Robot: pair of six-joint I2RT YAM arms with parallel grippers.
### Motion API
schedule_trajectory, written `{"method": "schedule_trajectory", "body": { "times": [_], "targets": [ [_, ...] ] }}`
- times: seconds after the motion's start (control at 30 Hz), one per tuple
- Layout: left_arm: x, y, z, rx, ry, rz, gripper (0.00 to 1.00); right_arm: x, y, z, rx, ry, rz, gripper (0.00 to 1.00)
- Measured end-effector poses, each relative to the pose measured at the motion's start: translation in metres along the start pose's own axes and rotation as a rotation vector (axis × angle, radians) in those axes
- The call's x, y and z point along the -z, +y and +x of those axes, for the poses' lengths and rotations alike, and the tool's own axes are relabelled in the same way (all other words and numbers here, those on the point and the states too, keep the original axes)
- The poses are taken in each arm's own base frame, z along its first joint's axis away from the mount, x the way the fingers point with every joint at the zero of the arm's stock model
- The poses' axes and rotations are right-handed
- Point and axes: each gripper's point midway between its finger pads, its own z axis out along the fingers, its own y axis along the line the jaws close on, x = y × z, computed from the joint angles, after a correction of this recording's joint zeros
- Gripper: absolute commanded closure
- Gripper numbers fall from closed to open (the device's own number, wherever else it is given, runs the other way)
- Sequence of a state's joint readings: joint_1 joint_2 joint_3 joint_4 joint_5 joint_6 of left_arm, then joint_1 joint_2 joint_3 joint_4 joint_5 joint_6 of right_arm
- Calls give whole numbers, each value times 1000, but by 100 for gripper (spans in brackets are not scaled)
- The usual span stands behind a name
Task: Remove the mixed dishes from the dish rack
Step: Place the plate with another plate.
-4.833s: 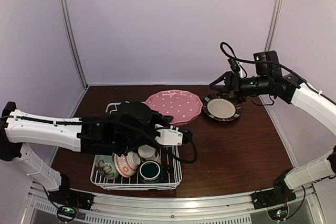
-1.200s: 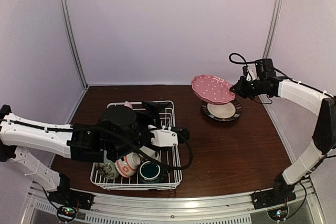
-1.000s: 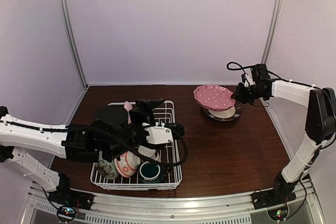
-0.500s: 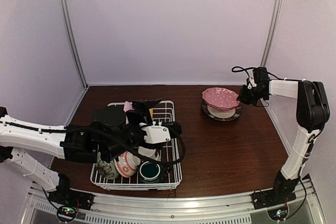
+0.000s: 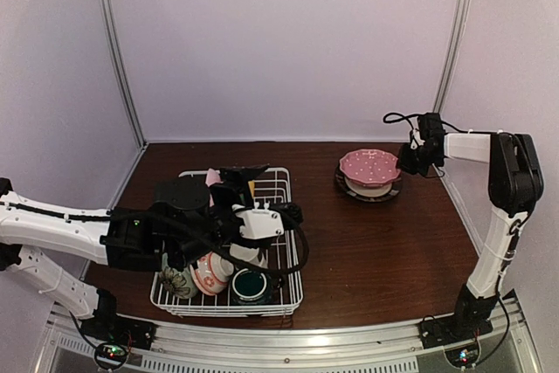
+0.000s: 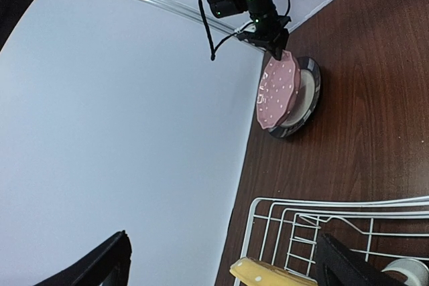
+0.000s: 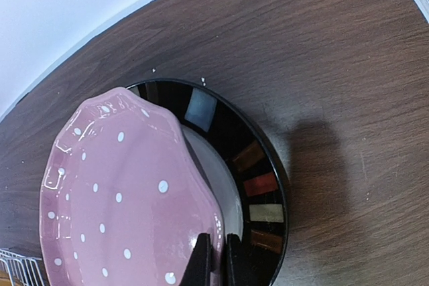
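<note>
The polka-dot plate [image 5: 370, 166] has come down. A little over a second ago it hung high and steeply tilted above the black plate [image 5: 371, 197]. Now it lies face up and close to level over that plate, in the far right corner of the worktop [image 5: 393, 251]. Nearly five seconds ago the left gripper held it up above the worktop.

The right gripper [image 5: 409, 162] is clamped on the plate's right-hand rim. In the right wrist view its fingertips [image 7: 204, 259] pinch the scalloped edge, and the plate covers the left part of the black plate and leaves its banded right rim bare. Whether the two plates touch all round cannot be told. The plate is round, as wide one way as the other, with its dotted face turned up. The right arm has folded in, and its upper arm now runs along the worktop's right edge.

The left gripper [image 5: 244, 170] hangs over the far end of the rack with its jaws spread wide and nothing between them, hardly moved in the last half second. Under it a yellow plate [image 6: 268, 274] stands on edge among the tines. A teal mug [image 5: 251, 286] and a pink-white bowl [image 5: 210, 272] sit at the rack's near end, which is toward the near left corner of the worktop.
</note>
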State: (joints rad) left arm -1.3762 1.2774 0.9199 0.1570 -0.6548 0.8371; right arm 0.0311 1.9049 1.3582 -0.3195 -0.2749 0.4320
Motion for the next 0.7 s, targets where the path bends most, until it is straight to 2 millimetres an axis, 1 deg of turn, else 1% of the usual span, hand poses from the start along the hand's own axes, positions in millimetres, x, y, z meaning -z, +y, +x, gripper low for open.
{"method": "schedule_trajectory", "body": {
  "times": [0.2, 0.47, 0.7],
  "targets": [
    [-2, -3, 0, -5, 3, 5, 3, -2, -1, -2, 17, -11, 3, 100],
    [-5, -8, 1, -21, 12, 10, 3, -16, -2, -4, 29, -26, -4, 100],
    [-5, -7, 1, -17, 10, 5, 3, -19, -1, -8, 60, -52, -15, 97]
  ]
}}
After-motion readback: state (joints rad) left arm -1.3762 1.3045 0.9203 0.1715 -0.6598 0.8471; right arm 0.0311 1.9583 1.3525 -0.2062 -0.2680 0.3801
